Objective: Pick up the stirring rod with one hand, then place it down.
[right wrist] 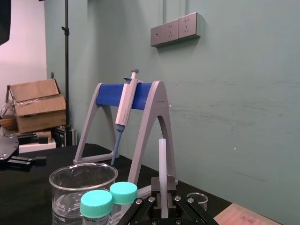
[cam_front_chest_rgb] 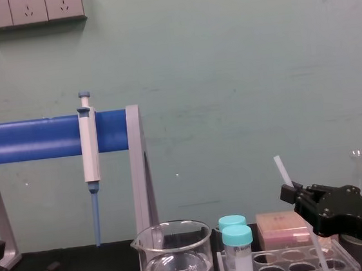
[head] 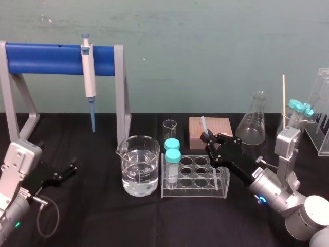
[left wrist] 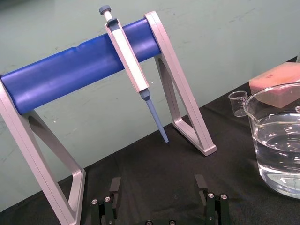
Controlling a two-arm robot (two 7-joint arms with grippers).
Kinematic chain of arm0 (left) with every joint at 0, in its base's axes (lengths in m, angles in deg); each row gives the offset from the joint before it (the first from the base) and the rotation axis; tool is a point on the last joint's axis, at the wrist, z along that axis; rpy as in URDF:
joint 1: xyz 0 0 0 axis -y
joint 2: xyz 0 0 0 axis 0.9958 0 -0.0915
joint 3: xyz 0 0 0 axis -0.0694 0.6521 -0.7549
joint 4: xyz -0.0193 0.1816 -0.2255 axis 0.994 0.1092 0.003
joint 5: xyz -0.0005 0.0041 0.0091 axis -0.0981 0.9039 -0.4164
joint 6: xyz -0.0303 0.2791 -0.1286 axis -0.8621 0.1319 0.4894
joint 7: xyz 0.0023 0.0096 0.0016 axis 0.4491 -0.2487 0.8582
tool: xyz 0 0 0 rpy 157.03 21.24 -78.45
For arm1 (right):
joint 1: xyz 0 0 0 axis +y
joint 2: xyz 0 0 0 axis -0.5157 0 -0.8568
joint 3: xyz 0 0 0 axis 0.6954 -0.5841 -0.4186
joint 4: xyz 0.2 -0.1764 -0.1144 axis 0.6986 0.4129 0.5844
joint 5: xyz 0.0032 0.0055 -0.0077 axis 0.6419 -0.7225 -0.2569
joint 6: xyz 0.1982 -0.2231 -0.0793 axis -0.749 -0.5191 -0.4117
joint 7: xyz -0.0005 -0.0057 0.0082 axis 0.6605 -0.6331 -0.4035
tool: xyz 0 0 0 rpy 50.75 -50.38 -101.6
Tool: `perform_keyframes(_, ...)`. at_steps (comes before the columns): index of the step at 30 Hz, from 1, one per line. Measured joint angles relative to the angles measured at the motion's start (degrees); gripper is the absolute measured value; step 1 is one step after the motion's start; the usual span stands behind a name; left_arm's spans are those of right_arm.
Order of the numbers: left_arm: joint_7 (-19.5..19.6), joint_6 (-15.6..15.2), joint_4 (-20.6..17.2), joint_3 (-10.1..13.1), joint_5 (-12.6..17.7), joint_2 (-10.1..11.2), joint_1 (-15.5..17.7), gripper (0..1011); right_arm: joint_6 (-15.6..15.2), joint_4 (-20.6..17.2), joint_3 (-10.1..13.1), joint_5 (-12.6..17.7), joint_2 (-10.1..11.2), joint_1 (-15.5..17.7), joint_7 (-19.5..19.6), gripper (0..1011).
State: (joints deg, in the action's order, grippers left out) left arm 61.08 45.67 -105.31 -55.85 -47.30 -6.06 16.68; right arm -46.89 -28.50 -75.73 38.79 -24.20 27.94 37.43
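Translucent whitish stirring rod [head: 204,125] is riding in the right gripper [head: 210,140], above the rear right part of the clear tube rack [head: 195,193]. The fingers are clenching the rod in its upper third, so a short stub is poking up past them and the rest is reaching down into one of the rack's right-hand holes. Seen from the chest view it is leaning, its top tipped toward the rack's left end. Cannot tell whether the lower tip is touching the rack.

Gripping nearer the top is probably stopping the rod from swinging. Judging the pick as done and the put-down as nearly done.

The rack hole the rod is already standing in is looking like the landing spot. The water beaker [head: 140,164] just left of the rack and the two teal-capped tubes [head: 172,154] in its left end are crowding that side.

The left gripper [head: 64,171] is sitting low, well to the left of the rack, fingers spread and holding nothing, out of the way.
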Motion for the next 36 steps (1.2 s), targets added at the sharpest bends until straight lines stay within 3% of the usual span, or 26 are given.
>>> perform_keyframes(9,0.00,0.00,0.00,0.00,0.00,0.00,0.00,1000,0.18,0.00,0.00,0.05,-0.01,0.01,-0.11,66)
perform_keyframes(13,0.00,0.00,0.00,0.00,0.00,0.00,0.00,1000,0.22,0.00,0.00,0.07,-0.01,0.01,-0.14,121)
perform_keyframes(36,0.00,0.00,0.00,0.00,0.00,0.00,0.00,1000,0.32,0.00,0.00,0.10,-0.01,0.00,-0.24,847)
